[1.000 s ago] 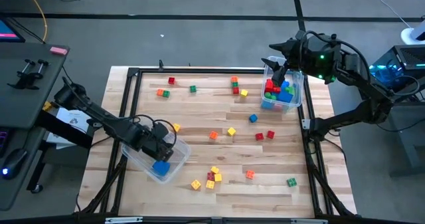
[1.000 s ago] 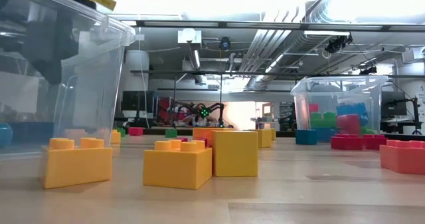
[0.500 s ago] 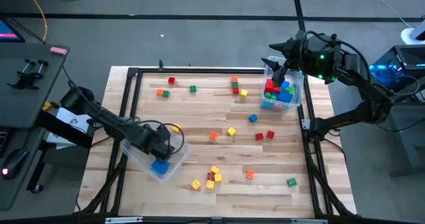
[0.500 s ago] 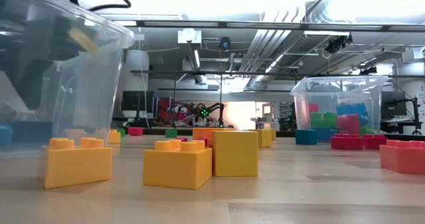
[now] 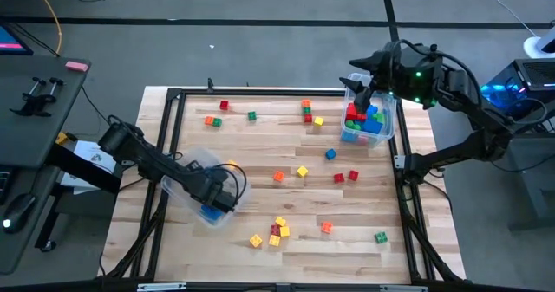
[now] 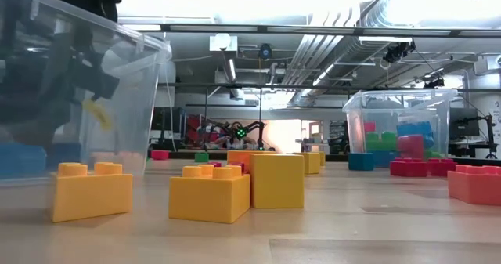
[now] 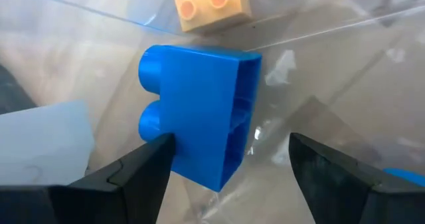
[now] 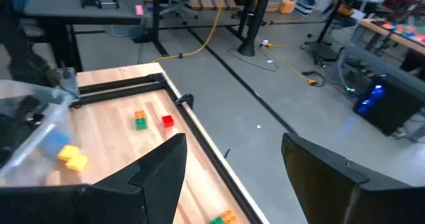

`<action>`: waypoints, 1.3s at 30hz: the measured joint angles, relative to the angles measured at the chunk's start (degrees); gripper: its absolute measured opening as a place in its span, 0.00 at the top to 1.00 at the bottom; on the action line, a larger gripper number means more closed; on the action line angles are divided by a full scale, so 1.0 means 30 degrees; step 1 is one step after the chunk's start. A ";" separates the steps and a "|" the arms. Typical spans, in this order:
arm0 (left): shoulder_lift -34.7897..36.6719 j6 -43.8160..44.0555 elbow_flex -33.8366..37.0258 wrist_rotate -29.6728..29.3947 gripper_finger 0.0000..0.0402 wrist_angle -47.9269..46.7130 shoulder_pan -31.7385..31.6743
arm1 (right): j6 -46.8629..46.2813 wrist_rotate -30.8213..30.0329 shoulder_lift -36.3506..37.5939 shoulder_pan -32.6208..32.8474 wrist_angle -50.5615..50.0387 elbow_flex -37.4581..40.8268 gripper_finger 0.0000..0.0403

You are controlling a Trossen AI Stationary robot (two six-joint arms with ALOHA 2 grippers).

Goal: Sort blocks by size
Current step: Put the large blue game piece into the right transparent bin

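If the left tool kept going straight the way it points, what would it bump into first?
Most likely the blue brick lying right in front of the open left tool, inside the clear bin. How much gap remains is hard to judge.

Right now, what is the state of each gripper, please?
Left gripper: jaws open inside the clear bin, blue brick released.
Right gripper: open, holding nothing.

Two clear bins sit on the wooden table (image 5: 260, 166), one (image 5: 192, 188) toward eight o'clock, the other (image 5: 388, 119) at two o'clock, a pink object (image 5: 77, 65) off at ten.
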State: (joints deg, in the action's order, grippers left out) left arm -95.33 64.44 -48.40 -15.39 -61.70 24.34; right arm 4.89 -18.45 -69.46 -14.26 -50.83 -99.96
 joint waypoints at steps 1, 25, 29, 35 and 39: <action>-0.0174 -0.0007 0.0008 -0.0172 0.29 -0.0008 0.0006 | 0.0007 0.0174 -0.0045 0.0000 0.0000 0.0000 0.39; 0.4211 0.0934 -0.0153 -0.0717 0.99 -0.2561 -0.0001 | 0.0218 0.0651 -0.0622 0.0009 -0.0153 0.0000 0.39; 0.6151 -0.0101 -0.1200 -0.0138 1.00 -0.2548 0.0013 | 0.0493 0.0841 -0.0622 0.0007 -0.0168 0.0000 0.39; 0.9457 -0.4937 -0.4268 0.0986 1.00 -0.2031 0.0092 | 0.1033 0.0856 -0.0615 0.0007 -0.0174 0.0000 0.39; 1.1504 -0.9644 -0.7103 0.0632 1.00 0.0231 0.0011 | 0.0976 0.0863 -0.0576 0.0010 -0.0172 0.0000 0.39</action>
State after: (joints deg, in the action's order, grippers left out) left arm -60.82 35.51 -69.71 -13.49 -61.01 24.37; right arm 7.81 -15.86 -71.19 -14.23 -51.34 -99.96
